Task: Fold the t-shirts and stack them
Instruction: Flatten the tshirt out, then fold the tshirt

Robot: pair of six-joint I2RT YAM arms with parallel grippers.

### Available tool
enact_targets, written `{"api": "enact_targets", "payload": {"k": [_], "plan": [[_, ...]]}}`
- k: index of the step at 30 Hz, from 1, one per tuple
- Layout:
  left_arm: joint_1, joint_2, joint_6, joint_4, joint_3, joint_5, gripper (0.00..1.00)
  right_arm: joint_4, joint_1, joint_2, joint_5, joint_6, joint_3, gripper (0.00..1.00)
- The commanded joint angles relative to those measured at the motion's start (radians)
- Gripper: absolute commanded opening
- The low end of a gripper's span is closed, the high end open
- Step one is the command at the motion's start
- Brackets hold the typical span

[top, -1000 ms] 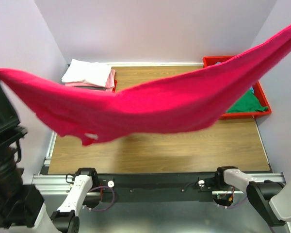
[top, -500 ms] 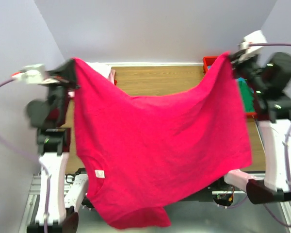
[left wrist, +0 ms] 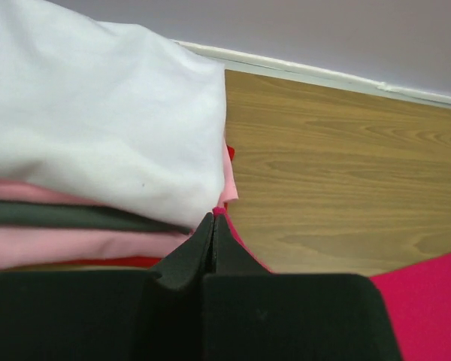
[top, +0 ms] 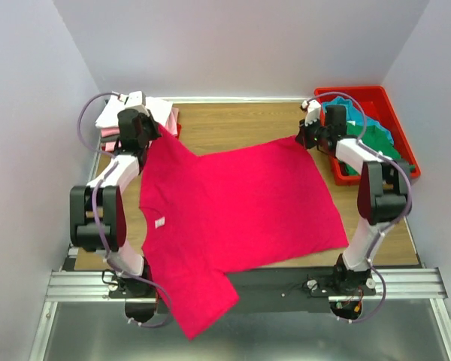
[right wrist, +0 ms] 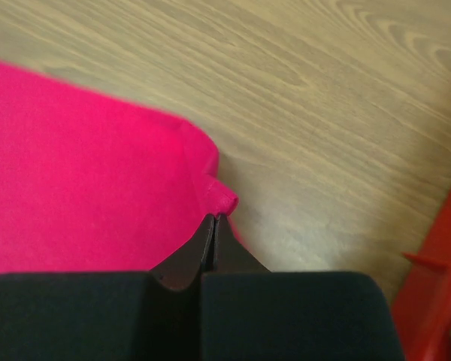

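Crimson-pink t-shirt [top: 240, 203] is being laid down on the wooden table [top: 240, 120], spread across the middle. Small white neck label [top: 159, 222] faces up near the left edge. One sleeve [top: 199, 301] hangs off the near edge, over the aluminium rail [top: 406, 282].

Left gripper [top: 145, 138] is at the shirt's far-left corner, jaws fully closed. Its wrist cam shows the black fingertips [left wrist: 209, 233] pressed together with a sliver of crimson cloth pinched at the tip. So it is clamped on the shirt corner, low over the table.

Right gripper [top: 307, 139] is at the far-right corner, same story. Fingertips [right wrist: 209, 229] are tight together with a small nub of crimson fabric caught between them. The shirt edge runs off to the left in its wrist view.

The cloth between the two grippers lies close to taut along the far edge, with a slight dip mid-span.

Folded stack [top: 135, 113] sits in the far-left corner, just beside the left gripper. Top to bottom it is white [left wrist: 98, 128], pale pink, dark grey [left wrist: 75, 214], then pale pink again.

Red tray [top: 383, 94] sits far right, just beyond the right gripper, with loose teal and green shirts [top: 368, 128] inside. The right arm partly covers them.
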Motion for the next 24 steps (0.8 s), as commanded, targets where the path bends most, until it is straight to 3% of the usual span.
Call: {"api": "enact_targets", "payload": {"k": [1, 13, 24], "plan": [[0.007, 0.075, 0.088, 0.1, 0.12, 0.017, 0.0, 0.132, -0.001, 0.126, 0.003, -0.025, 0.111, 0.0], [0.019, 0.216, 0.136, 0.025, 0.292, -0.017, 0.0, 0.137, -0.001, 0.27, 0.182, -0.025, 0.251, 0.0], [0.027, 0.101, 0.16, 0.044, 0.151, 0.019, 0.0, 0.154, -0.025, 0.18, 0.141, 0.003, 0.182, 0.0]]}}
